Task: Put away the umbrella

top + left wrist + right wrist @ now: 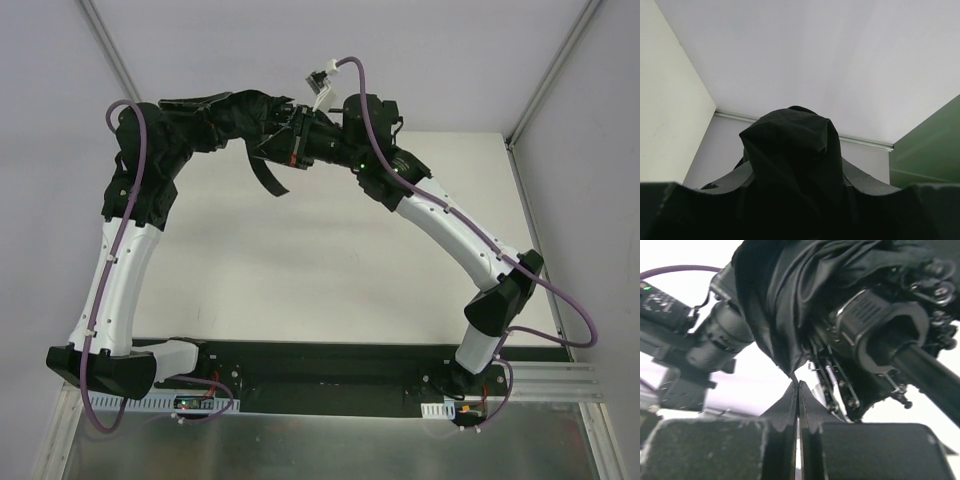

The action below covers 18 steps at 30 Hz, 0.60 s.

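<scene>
Matt black cloth umbrella (780, 290)

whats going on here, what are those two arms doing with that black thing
Both arms are raised over the table, meeting at a black umbrella held in the air. The left gripper is closed around a bundle of its fabric. The right gripper is fully shut, its tips at a fold of fabric beside the bare ribs; whether it pinches that fold is hard to tell. The umbrella is collapsed but loose, its strap dangling, not yet put away.
</scene>
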Motion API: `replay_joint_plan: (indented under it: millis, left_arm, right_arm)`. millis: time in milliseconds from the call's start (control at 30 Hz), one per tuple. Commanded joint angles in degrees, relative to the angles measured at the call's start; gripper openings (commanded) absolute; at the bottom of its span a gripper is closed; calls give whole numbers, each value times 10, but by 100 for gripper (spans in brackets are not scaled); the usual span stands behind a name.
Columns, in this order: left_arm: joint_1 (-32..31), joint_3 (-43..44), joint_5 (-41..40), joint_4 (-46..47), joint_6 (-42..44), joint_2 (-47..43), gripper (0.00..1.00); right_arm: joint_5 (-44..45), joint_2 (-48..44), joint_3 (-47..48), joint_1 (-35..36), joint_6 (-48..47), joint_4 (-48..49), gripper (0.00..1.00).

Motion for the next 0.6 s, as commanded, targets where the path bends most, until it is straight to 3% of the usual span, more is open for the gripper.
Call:
replay_joint_plan:
  millis: [0, 100, 333, 467, 567]
  left_arm:
    - [5, 7, 32, 62, -74, -26, 0]
    - [5, 1, 29, 62, -75, -32, 0]
    - [5, -14, 33, 91, -80, -28, 0]
    - [5, -21, 37, 115, -68, -16, 0]
    - [6, -28, 34, 130, -61, -13, 0]
  right_arm:
    - [124, -24, 26, 10, -148, -66, 1]
    - [209, -18, 68, 23, -202, -140, 6]
    - [255, -10, 161, 62, -263, -254, 29]
    - [241, -32, 188, 66, -248, -331, 58]
    - [224, -58, 199, 67, -255, -387, 72]
